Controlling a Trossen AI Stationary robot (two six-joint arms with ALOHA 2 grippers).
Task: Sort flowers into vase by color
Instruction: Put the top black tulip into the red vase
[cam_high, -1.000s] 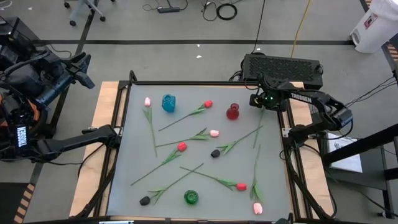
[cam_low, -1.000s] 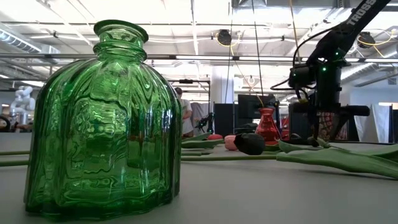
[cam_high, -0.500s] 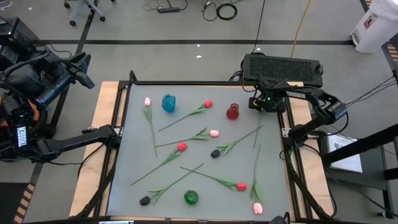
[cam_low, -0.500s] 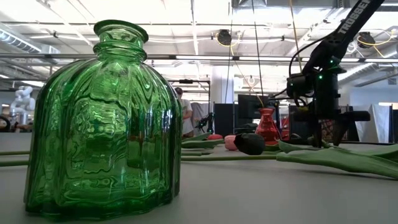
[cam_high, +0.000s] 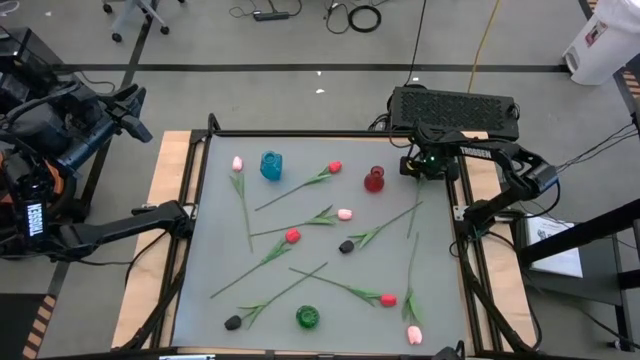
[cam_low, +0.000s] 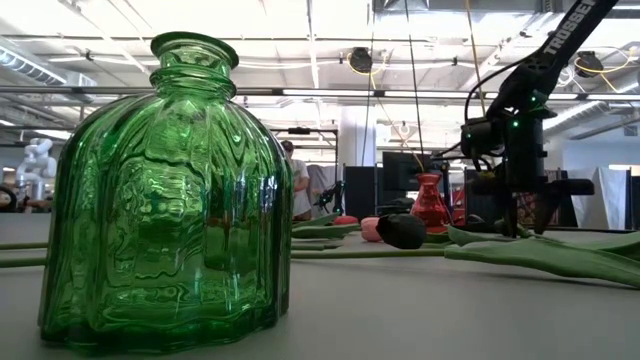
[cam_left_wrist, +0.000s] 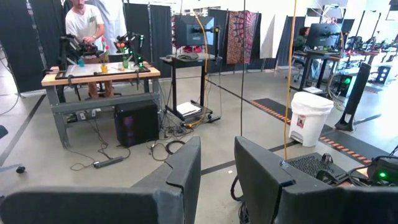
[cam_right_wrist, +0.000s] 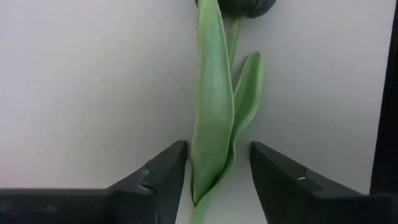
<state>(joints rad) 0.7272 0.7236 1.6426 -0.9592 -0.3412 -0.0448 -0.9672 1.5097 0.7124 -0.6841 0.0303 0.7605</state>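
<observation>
Nine tulips on the mat in the high view, as far as we can count. Red heads: one (cam_high: 334, 167) near the red vase (cam_high: 375, 180), one (cam_high: 293, 236) mid-mat, one (cam_high: 388, 299) low right. Pink heads: one (cam_high: 238, 163) beside the blue vase (cam_high: 270, 165), one (cam_high: 345, 214) at centre, one (cam_high: 413, 334) by the front edge. Black heads: one (cam_high: 346, 246) mid-mat, one (cam_high: 233, 322) front left near the green vase (cam_high: 307, 318); the third sits under the right gripper (cam_high: 424, 165) at the mat's far right corner, with its stem (cam_high: 414, 208) running toward the front. All stems lie flat, none in a vase. Left arm (cam_high: 110, 225) is parked off the left side of the table.

Low view – green vase (cam_low: 165, 190) fills the foreground, upright. Behind it we see a black head (cam_low: 402, 231), the red vase (cam_low: 431, 204), and the right gripper (cam_low: 520, 215) pointing down close to the table surface.

Left wrist view – left gripper (cam_left_wrist: 217, 168) faces the room, fingers parted, nothing between them. A person stands at a bench far back.

Right wrist view – right gripper (cam_right_wrist: 217, 165) is spread open, straddling the green leaves (cam_right_wrist: 217, 118) of the black tulip (cam_right_wrist: 245, 6). Fingers (cam_right_wrist: 165, 174) sit on either side of the leaves, not clamped.
</observation>
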